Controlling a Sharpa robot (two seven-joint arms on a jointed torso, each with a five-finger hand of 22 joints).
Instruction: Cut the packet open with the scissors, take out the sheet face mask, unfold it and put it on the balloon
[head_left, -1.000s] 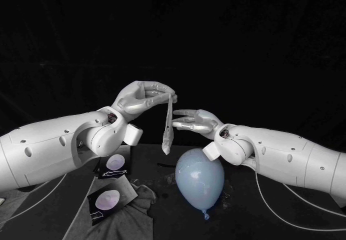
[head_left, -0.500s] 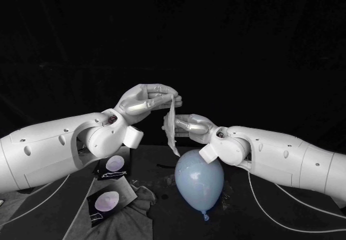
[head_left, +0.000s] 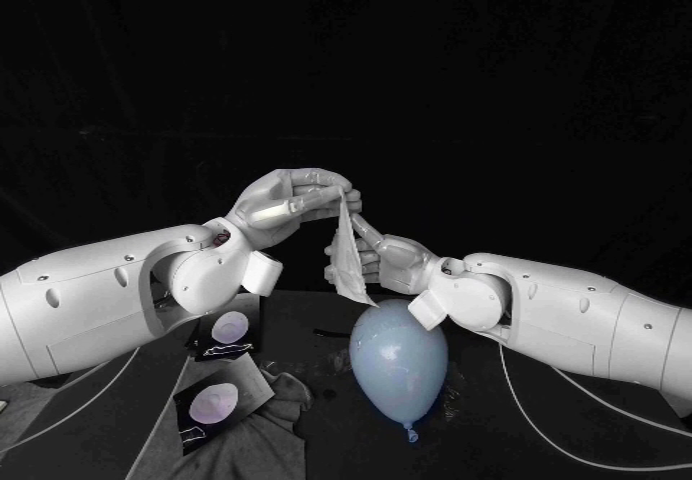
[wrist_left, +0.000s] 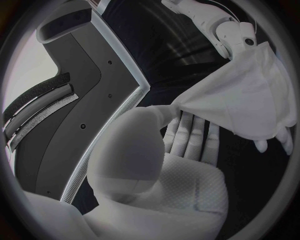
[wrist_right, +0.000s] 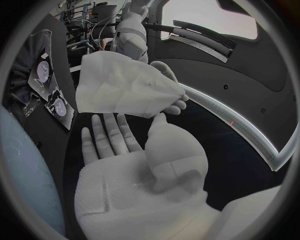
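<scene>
Head view has the left hand (head_left: 296, 200) raised above the bench (head_left: 310, 312). It pinches the top corner of the mask (head_left: 346, 268), so the sheet, not yet spread out, hangs with its long axis near vertical. The lower end dangles just over the fat end of the balloon (head_left: 400, 360). The balloon lies on the bench near the middle, with its knot toward the near edge.

The right hand (head_left: 387, 262) stands just beside the hanging sheet, on the robot's right of it and lower than the left hand. That makes it the nearer hand to the loose lower half. In the right wrist view its fingers (wrist_right: 103, 132) are straight and spread, with the palm facing the sheet and closed on nothing that I can make out. Whether the tips touch the mask I cannot tell.

To my eye the step in hand is the unfolding. The right hand needs a free edge low on the sheet, to draw it sideways away from the left hand's pinch.

Two packets (head_left: 231, 327) lie toward the bench's left edge, well apart from the balloon.
</scene>
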